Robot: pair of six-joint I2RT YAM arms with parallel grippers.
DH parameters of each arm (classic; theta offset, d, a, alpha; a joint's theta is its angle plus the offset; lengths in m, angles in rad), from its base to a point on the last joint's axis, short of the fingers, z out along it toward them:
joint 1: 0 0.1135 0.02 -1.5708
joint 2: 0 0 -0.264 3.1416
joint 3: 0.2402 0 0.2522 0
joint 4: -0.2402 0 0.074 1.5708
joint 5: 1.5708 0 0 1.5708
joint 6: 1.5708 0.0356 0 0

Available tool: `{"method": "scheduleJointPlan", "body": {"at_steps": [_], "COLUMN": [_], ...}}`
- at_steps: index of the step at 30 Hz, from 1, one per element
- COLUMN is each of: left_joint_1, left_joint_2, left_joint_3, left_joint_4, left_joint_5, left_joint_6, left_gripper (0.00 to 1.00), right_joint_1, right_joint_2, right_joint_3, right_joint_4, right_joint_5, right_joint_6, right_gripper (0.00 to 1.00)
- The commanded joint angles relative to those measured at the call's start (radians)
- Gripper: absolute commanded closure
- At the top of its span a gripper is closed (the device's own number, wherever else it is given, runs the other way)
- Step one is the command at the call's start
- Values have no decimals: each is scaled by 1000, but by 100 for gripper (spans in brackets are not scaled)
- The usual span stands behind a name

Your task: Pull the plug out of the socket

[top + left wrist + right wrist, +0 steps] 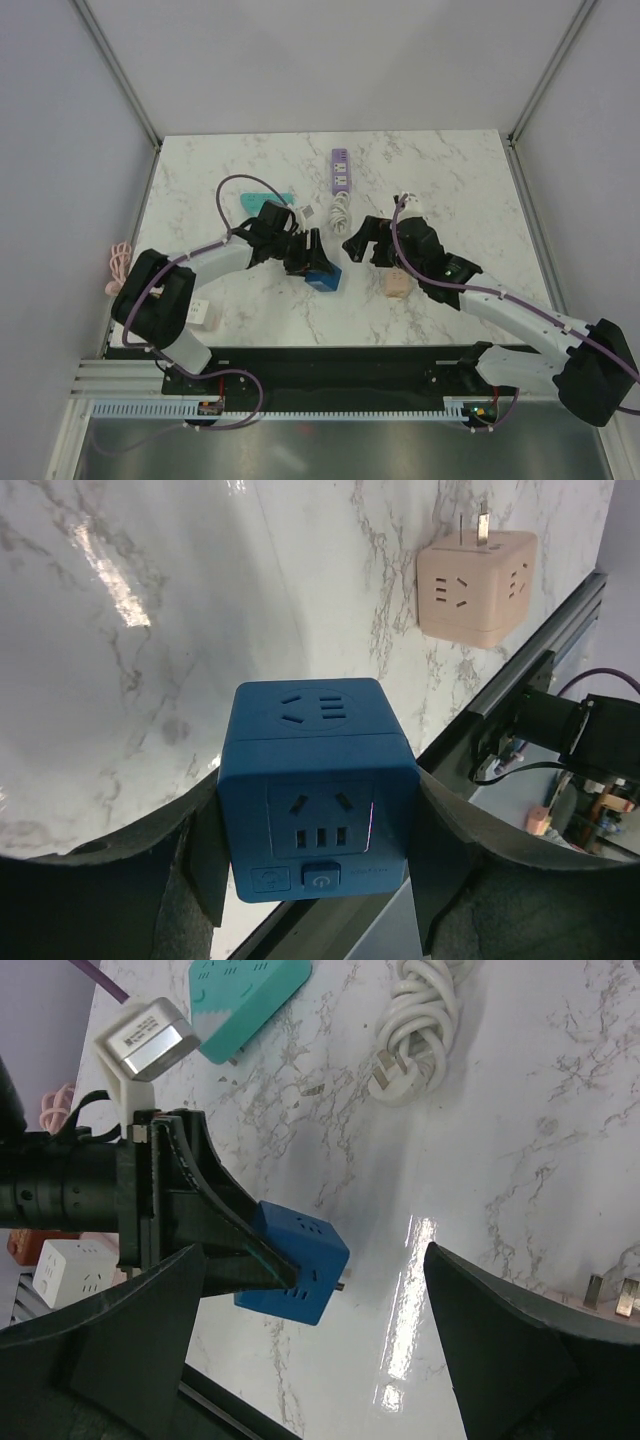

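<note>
Squeezing the blue cube [318, 780], the left gripper [318, 865] could let it slip. The right gripper [360, 243] hangs near the cube, wide apart and empty. The tan plug [396, 286] lies loose beside the cube, the purple socket [342, 170] far behind it; a bump could shove the plug.

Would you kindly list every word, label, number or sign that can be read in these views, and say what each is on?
No words or numbers can be read.
Blue cube: a power symbol on its front button; the faint print beside it is too small to read.
Silver adapter: printed label, too blurred to read.
Tan plug and purple strip: no text visible.
</note>
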Motion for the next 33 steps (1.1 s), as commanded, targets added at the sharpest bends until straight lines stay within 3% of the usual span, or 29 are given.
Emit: {"method": "scheduleJointPlan", "body": {"at_steps": [1, 5, 7, 15, 20, 24, 28, 29, 33], "left_joint_1": [-19, -33, -42, -50, -56, -58, -56, -56, -58], "left_joint_2": [58, 91, 100, 164, 157, 115, 71, 63, 43], "left_joint_3": [32, 23, 15, -40, -80, -98, -104, -101, -59], "left_joint_4": [130, 202, 252, 432, 463, 414, 360, 337, 221], "left_joint_5": [62, 90, 94, 139, 95, 45, 16, 12, -28], "left_joint_6": [-119, -176, -188, -276, -285, -250, -228, -222, -187], "left_gripper": [71, 68, 61, 56, 50, 24, 16, 1, 0], "right_joint_1": [1, -1, -1, -1, -1, -1, -1, -1, -1], "right_joint_2": [-35, -58, -58, -25, -21, -12, -2, 2, 18], "right_joint_3": [-19, -40, -40, -28, -40, -45, -48, -48, -47], "right_joint_4": [-24, -27, -26, -23, -12, -7, 3, 9, 19], "right_joint_5": [36, 45, 45, 28, 28, 20, 7, 5, -7], "right_joint_6": [0, 6, 4, 7, 14, 18, 23, 24, 26], "right_gripper": [2, 2, 2, 2, 2, 2, 2, 2, 2]}}
